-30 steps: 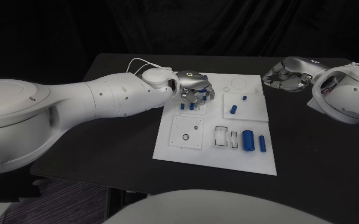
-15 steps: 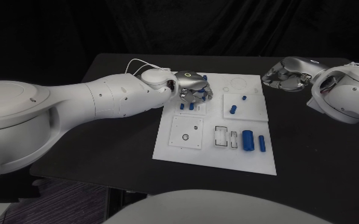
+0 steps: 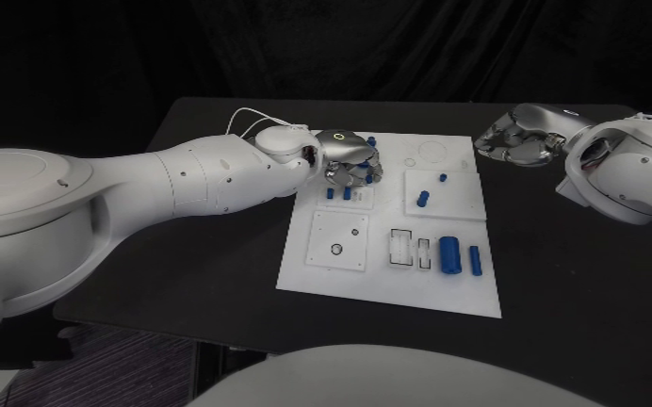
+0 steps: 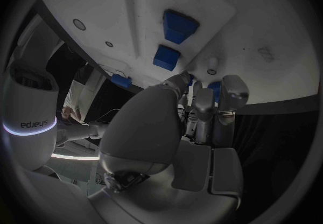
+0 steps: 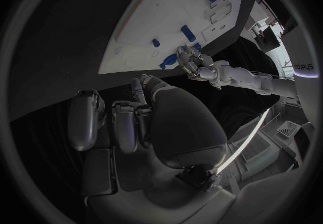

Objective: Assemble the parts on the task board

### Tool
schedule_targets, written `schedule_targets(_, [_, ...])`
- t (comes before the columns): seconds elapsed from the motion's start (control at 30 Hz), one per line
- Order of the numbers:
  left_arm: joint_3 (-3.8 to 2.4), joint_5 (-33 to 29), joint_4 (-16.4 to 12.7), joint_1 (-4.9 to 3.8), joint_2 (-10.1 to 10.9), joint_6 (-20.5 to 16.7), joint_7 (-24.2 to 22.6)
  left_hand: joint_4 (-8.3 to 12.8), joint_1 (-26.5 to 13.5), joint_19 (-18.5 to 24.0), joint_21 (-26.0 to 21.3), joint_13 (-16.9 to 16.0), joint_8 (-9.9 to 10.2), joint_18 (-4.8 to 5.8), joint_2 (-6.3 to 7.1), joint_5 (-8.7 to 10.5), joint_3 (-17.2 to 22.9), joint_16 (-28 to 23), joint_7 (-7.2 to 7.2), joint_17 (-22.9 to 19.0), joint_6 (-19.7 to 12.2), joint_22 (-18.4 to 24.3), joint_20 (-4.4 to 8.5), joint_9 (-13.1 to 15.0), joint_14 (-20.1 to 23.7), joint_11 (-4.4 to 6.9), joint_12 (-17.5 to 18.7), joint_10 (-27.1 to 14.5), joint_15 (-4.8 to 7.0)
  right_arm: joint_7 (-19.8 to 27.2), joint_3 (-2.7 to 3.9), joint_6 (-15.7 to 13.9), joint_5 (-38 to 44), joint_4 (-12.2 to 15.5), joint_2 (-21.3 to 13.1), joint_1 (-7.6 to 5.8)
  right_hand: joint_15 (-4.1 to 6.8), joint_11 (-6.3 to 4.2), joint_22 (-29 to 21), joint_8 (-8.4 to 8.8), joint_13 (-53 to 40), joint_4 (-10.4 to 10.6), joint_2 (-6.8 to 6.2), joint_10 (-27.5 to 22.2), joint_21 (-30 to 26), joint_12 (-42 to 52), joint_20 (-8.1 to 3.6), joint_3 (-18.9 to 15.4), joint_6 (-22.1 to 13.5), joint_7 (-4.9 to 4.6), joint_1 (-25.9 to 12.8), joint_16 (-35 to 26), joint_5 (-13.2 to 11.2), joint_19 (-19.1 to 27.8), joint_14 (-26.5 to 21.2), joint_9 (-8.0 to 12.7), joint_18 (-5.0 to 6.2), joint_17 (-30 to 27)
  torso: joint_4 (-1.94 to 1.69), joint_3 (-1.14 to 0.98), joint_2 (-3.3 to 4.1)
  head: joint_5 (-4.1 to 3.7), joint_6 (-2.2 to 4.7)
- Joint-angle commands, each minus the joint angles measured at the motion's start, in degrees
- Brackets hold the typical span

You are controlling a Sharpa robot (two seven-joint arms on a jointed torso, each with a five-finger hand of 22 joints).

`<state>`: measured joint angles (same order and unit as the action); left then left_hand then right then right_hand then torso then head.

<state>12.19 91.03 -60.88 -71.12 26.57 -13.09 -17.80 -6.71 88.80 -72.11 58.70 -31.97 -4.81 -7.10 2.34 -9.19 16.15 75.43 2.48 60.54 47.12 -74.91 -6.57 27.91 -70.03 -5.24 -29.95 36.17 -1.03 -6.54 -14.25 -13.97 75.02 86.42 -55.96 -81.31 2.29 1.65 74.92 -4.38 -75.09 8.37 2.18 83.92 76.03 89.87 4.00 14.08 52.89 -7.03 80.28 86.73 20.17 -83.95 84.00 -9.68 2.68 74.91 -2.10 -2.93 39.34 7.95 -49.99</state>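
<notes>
- head view: the left hand [image 3: 350, 157] hung over the far-left corner of the board [image 3: 394, 284], fingers curled down among the small blue pegs [image 3: 338, 193] there. whether it pinched one, i could not tell. the right hand [image 3: 523, 134] sat off the board's far-right corner, over the black table [image 3: 218, 237], fingers curled in with nothing in them. two larger blue cylinders [image 3: 449, 254] lay side by side near the board's near-right part, and two more blue parts [image 3: 424, 199] lay on the middle-right panel.
- left wrist view: the left hand's fingertips [image 4: 232, 90] pointed close together at the board [image 4: 255, 25], a scrap of blue showing between them; held or merely behind them, unclear. two blue blocks [image 4: 178, 25] stood beyond the fingers.
- right wrist view: the right hand [image 5: 145, 121] was folded shut and empty, well apart from the board [image 5: 168, 14].
- handling, as a judgement: the pegs looked light, rigid and smooth, likely slippery against metal fingers; best pinched across the sides near the top, kept upright.
</notes>
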Motion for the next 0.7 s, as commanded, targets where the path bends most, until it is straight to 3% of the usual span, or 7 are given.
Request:
schedule_targets(0.03, [-0.06, 0.05, -0.38, 0.21, -0.02, 0.31, -0.69, 0.22, -0.03, -0.47, 0.52, -0.3, -0.52, 0.69, -0.64, -0.04, 0.57, 0.53, -0.07, 0.12, 1.08, -6.71, -0.11, 0.05, -0.03, 0.48, -0.98, 1.38, -0.01, -0.3, 0.04, 0.62, -0.92, 0.11, -0.11, 0.13, -0.25, 0.16, 10.7, 0.22, -14.51, 0.03, -0.11, 5.63, -0.39, -0.22, 0.2, 0.42, 0.37, -0.14, -0.04, -0.26, 0.22, 0.29, 4.95, 0.07, 0.61, 12.09, -0.01, -0.01, 0.02, 0.04, -0.01])
schedule_targets(0.3, [-0.06, 0.05, -0.48, 0.34, -0.01, -3.0, -2.18, 1.49, 0.72, -3.01, 4.44, -1.1, -3.03, 1.33, -1.79, -0.32, 1.47, 2.32, 0.67, 2.37, 6.26, -7.66, 0.81, 1.33, -3.08, 2.6, -3.62, 8.2, 1.45, -0.32, 0.04, 0.75, -0.99, 0.08, 0.01, 0.13, -0.23, 0.14, 10.7, 0.22, -14.51, -0.07, -0.04, 5.63, -0.39, -0.22, 0.19, 0.59, 0.42, -0.12, 0.01, -0.3, 0.27, 0.28, 4.94, 0.06, 0.61, 12.06, -0.02, 0.02, 0.0, 0.15, -0.01])
schedule_targets(0.53, [-0.06, 0.05, -0.82, 0.38, 0.52, -7.86, -2.95, 2.46, 1.26, -4.64, 6.77, -1.33, -3.88, 1.75, -2.31, -0.36, 1.74, 3.06, 1.3, 3.48, 8.22, -8.18, 1.64, 2.0, -5.19, 3.87, -4.44, 11.61, 2.66, -0.37, 0.04, 0.94, -1.0, 0.07, -0.11, 0.14, -0.23, 0.14, 10.7, 0.22, -14.51, -0.07, -0.04, 5.63, -0.39, -0.22, 0.19, 0.59, 0.42, -0.12, 0.01, -0.3, 0.27, 0.28, 4.94, 0.06, 0.61, 12.06, -0.04, 0.02, -0.02, 0.03, -0.01])
schedule_targets(0.7, [-0.06, 0.05, -2.5, 0.32, 1.82, -11.13, -3.39, 2.68, 1.22, -5.27, 7.55, -0.86, -3.5, 1.89, -2.0, -0.35, 1.82, 3.33, 1.47, 4.01, 8.12, -8.34, 2.03, 1.92, -6.29, 3.75, -3.75, 12.24, 3.05, -0.42, 0.04, 1.16, -1.01, 0.11, -0.25, 0.14, -0.23, 0.14, 10.7, 0.22, -14.51, -0.07, -0.04, 5.63, -0.39, -0.22, 0.19, 0.59, 0.42, -0.12, 0.01, -0.3, 0.27, 0.28, 4.94, 0.06, 0.61, 12.06, 0.01, -0.03, -0.02, -0.14, -0.01])
